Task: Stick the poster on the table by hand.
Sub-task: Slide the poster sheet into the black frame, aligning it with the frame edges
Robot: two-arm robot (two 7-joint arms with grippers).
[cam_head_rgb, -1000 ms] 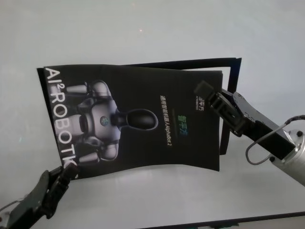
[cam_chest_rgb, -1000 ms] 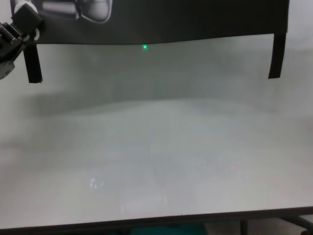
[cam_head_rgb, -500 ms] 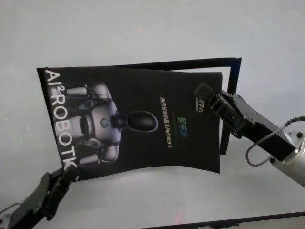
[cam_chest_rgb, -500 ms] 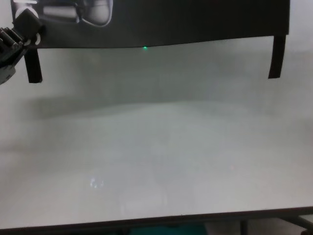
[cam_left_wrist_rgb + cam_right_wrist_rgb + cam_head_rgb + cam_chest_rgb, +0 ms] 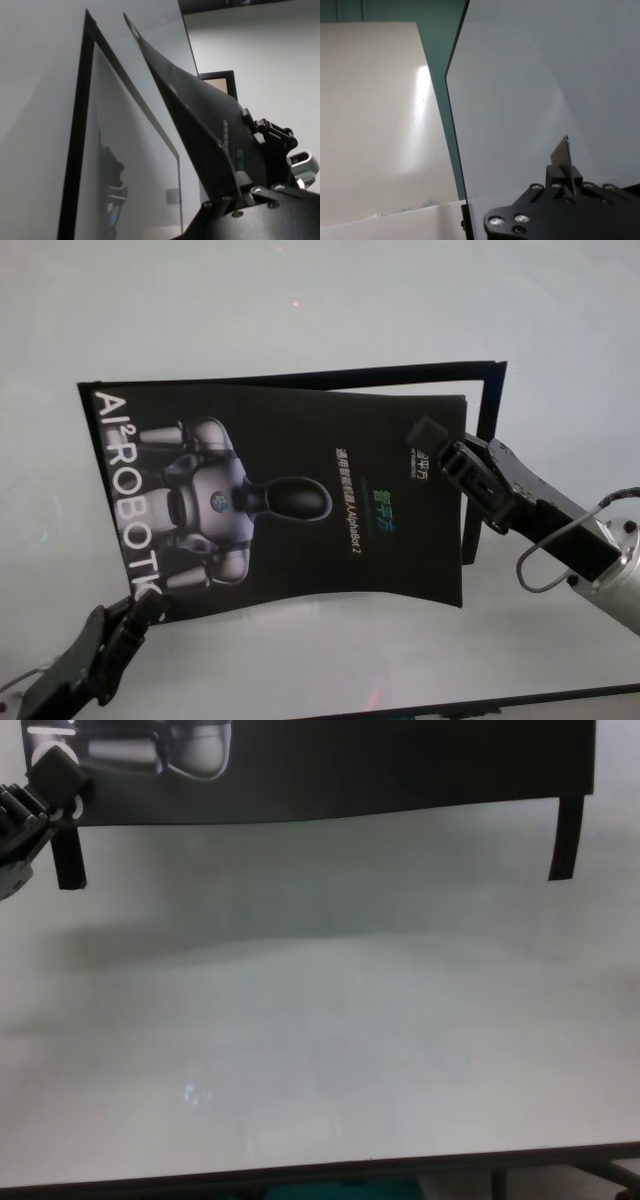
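The poster [image 5: 300, 440], black with a white-grey robot figure and white letters, hangs stretched between both grippers above the white table [image 5: 300, 300]. My left gripper [image 5: 143, 608] is shut on its near left corner. My right gripper [image 5: 428, 436] is shut on its right edge near the far corner. In the chest view the poster [image 5: 400, 770] spans the top, clear of the table [image 5: 320, 1020], with the left gripper [image 5: 58, 778] at its left end. In the left wrist view the poster [image 5: 200, 130] curves away edge-on.
A narrow black strip [image 5: 565, 840] on the table shows at the poster's right end and another [image 5: 68, 860] at its left end. In the head view a thin black strip [image 5: 400, 372] shows past the poster's far edge. The table's near dark edge [image 5: 320, 1167] runs below.
The poster's far edge has flattened and the sheet looks tauter. My left gripper has moved slightly toward the table's near edge. The right gripper has barely moved.
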